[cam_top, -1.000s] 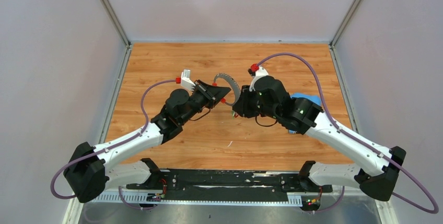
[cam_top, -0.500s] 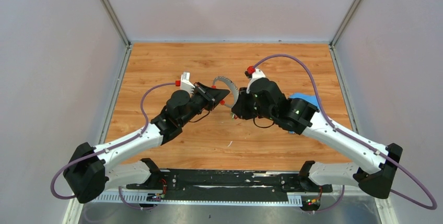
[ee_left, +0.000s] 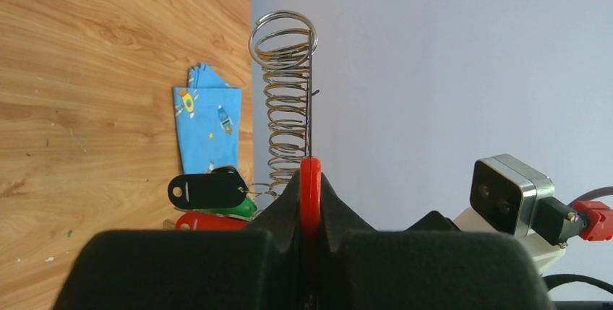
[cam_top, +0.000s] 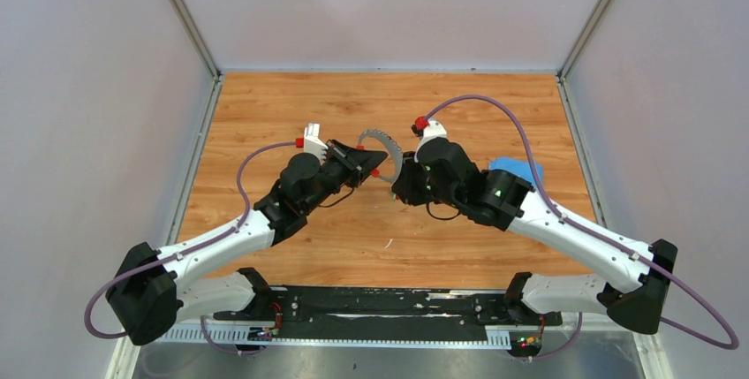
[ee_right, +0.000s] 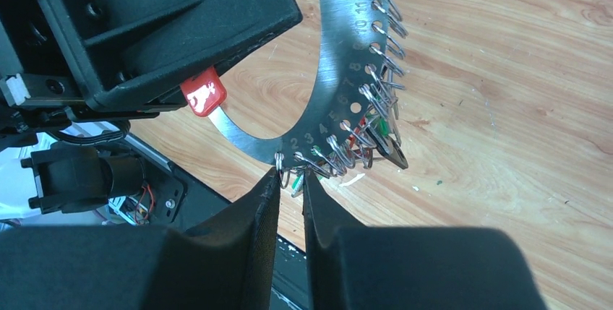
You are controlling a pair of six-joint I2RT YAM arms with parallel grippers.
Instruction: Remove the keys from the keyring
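The keyring is a flat silvery arc with numbered holes and small split rings along its edge, held up between both arms. It shows close in the right wrist view and edge-on in the left wrist view. My left gripper is shut on its red part. The keys hang bunched at the lower holes, with black, green and red caps. My right gripper is closed to a narrow gap on a green-capped key and its small ring at the arc's lowest hole.
A folded blue cloth piece lies on the wooden table behind the right arm. Grey walls stand along the left, far and right sides. The black base rail runs along the near edge.
Both grippers and the keyring have hardly moved. The grips look unchanged.
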